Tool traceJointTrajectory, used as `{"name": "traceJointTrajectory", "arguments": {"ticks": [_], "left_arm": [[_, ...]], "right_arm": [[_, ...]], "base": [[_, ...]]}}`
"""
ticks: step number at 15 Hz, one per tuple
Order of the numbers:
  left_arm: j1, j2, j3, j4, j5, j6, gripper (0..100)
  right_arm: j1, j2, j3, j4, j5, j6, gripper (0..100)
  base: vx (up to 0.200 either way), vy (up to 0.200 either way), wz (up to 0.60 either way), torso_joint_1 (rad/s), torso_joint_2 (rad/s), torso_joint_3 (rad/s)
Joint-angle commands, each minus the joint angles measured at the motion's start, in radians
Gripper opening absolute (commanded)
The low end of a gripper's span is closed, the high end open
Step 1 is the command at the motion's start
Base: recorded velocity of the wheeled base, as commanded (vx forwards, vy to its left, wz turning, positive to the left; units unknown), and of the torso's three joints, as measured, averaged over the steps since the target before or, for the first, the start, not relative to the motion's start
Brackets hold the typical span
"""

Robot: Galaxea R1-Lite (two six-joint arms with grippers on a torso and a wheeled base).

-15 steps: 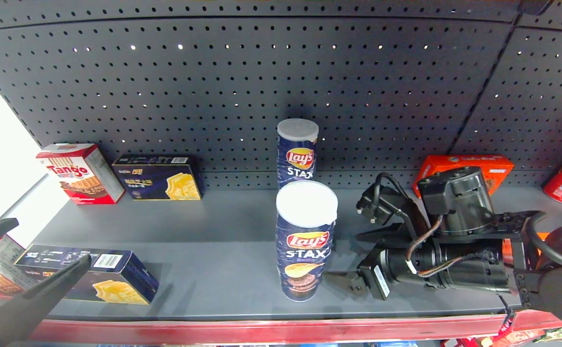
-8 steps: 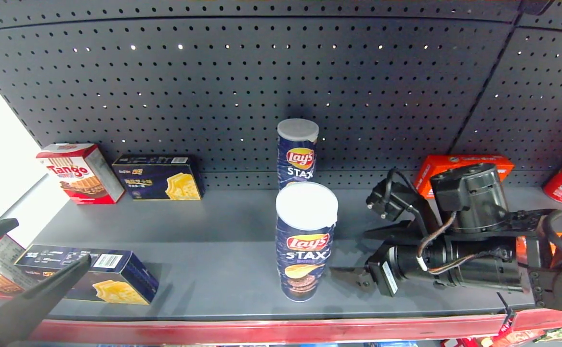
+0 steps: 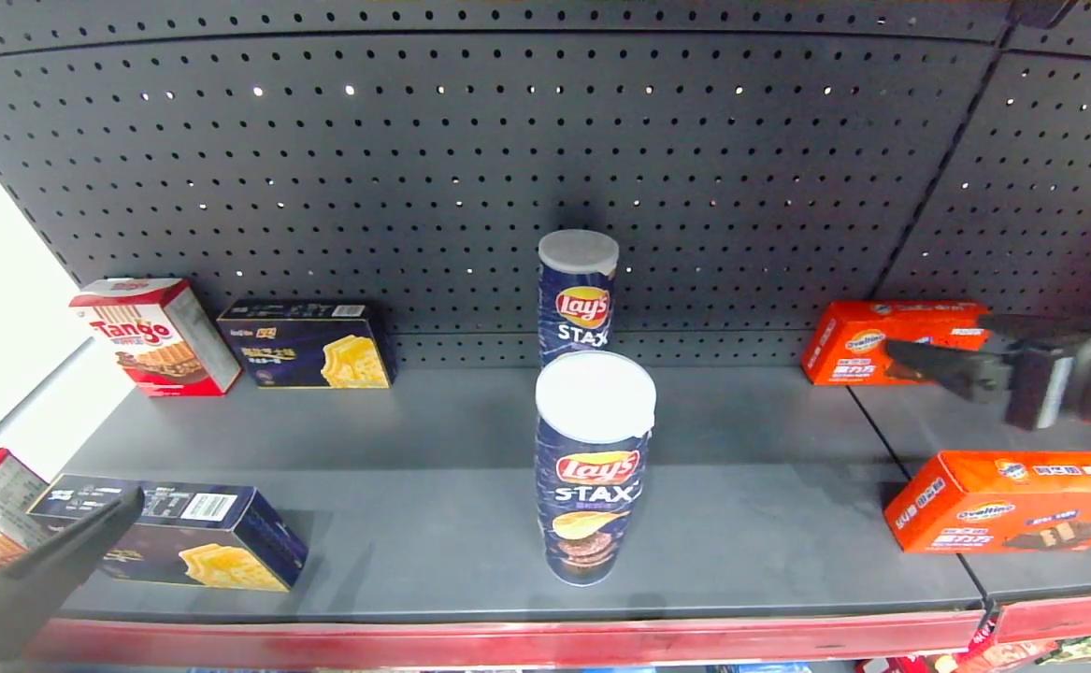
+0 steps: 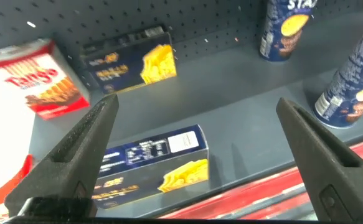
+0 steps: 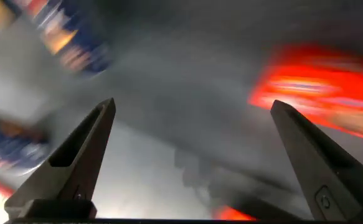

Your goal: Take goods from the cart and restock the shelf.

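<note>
Front chip can upright on shelf, both jaws spread, empty

On the shelf, front can before rear can — cracker box left, snack box right.

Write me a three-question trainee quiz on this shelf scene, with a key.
1. True or false: the front dark blue cylindrical chip can and the rear chip can both stand upright.
2. What does the right hand hold? A) a chip can B) nothing C) a red box
3. Fill in: ___ flat orange cardboard boxes lie on the grey metal shelf.
Key: 1 true; 2 B; 3 two.
</note>
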Motion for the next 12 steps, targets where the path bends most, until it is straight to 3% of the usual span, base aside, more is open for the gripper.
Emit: {"name": "traceJointTrajectory", "arguments": {"ticks": [1, 3, 6, 7, 8, 10, 12], "left_arm": [[0.017, -0.111, 0.037, 0.009, 0.027, 0.019, 100], [0.025, -0.215, 0.103, 0.009, 0.064, 0.038, 100], [0.027, -0.402, 0.235, 0.011, 0.127, 0.047, 100], [0.027, -0.402, 0.235, 0.011, 0.127, 0.047, 100], [0.028, -0.551, 0.333, 0.057, 0.150, 0.047, 100], [0.027, -0.663, 0.336, 0.201, 0.156, 0.047, 100], [0.027, -0.668, 0.338, 0.229, 0.156, 0.044, 100]], "right_arm": [[-0.220, -0.542, 0.328, 0.015, -0.002, 0.007, 100], [-0.217, -0.764, 0.500, 0.073, -0.013, 0.007, 100], [-0.273, -0.983, 0.583, 0.248, -0.059, 0.009, 100], [-0.273, -0.983, 0.583, 0.248, -0.059, 0.009, 100], [-0.313, -1.102, 0.683, 0.279, -0.076, 0.015, 100], [-0.313, -1.102, 0.767, 0.185, -0.191, 0.020, 100], [-0.311, -1.102, 0.770, 0.261, -0.186, 0.101, 100]], "base": [[0.000, 0.000, 0.00, 0.000, 0.00, 0.000], [0.000, 0.000, 0.00, 0.000, 0.00, 0.000], [0.000, 0.000, 0.00, 0.000, 0.00, 0.000], [0.000, 0.000, 0.00, 0.000, 0.00, 0.000], [0.000, 0.000, 0.00, 0.000, 0.00, 0.000], [0.000, 0.000, 0.00, 0.000, 0.00, 0.000], [0.000, 0.000, 0.00, 0.000, 0.00, 0.000]]}}
